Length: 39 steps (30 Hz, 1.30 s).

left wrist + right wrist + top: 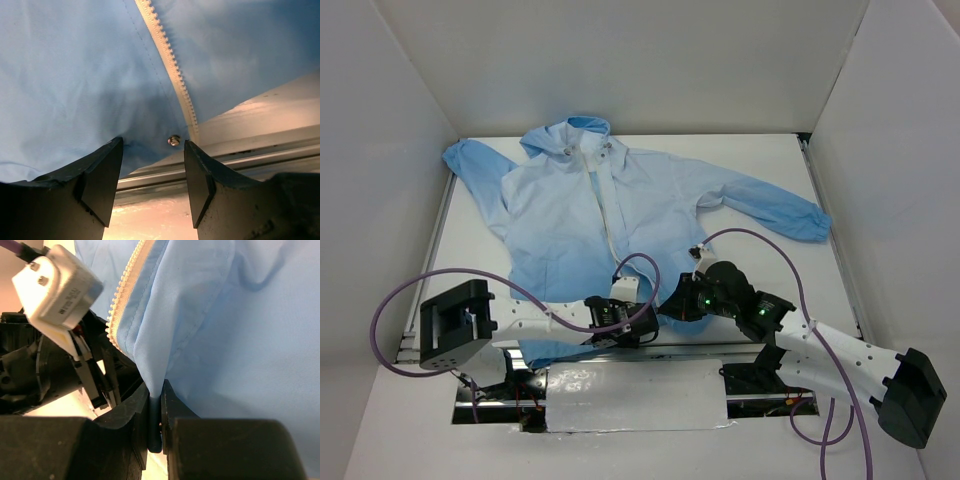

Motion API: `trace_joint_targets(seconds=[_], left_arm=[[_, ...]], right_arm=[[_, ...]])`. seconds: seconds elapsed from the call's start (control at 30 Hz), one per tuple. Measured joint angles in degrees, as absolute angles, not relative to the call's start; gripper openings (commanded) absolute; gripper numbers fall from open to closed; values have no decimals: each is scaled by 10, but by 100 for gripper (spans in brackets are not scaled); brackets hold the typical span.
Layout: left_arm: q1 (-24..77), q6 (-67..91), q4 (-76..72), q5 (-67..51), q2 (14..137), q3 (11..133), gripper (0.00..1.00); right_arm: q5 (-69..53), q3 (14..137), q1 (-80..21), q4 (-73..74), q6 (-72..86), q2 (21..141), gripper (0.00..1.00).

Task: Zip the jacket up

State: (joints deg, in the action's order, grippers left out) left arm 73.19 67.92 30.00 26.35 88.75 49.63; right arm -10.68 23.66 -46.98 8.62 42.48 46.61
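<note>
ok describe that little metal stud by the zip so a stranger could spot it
Take the light-blue jacket spread on the table and follow its white zipper down to the near hem. Just left of the zipper's bottom end, in the left wrist view, sits a small round stud: the only shiny metal dot on the blue cloth.

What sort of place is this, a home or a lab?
Probably a robotics lab test cell: white walls box in a white table, the left arm and right arm stand at its near edge, a jacket spread flat before them.
</note>
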Motion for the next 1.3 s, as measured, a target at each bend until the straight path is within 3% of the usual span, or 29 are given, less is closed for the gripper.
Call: trace_joint_targets(seconds=[0.33, 0.4, 0.57, 0.67, 0.7, 0.83, 1.3], left_arm=[[733, 680, 298, 267, 910, 499, 62], [734, 680, 298, 271, 917, 505, 55], [735, 681, 293, 276, 923, 508, 52], [736, 681, 285, 282, 925, 508, 33], [736, 682, 281, 284, 926, 507, 14], [736, 689, 267, 286, 924, 502, 0], [729, 658, 149, 263, 823, 401, 0]], right_arm=[[-102, 231, -470, 87, 423, 458, 0], [-101, 231, -470, 87, 423, 458, 0], [-98, 231, -470, 87, 423, 456, 0], [-97, 231, -470, 87, 422, 456, 0], [-96, 231, -470, 87, 422, 456, 0], [-96, 231, -470, 87, 421, 456, 0], [-113, 223, -470, 68, 421, 474, 0]])
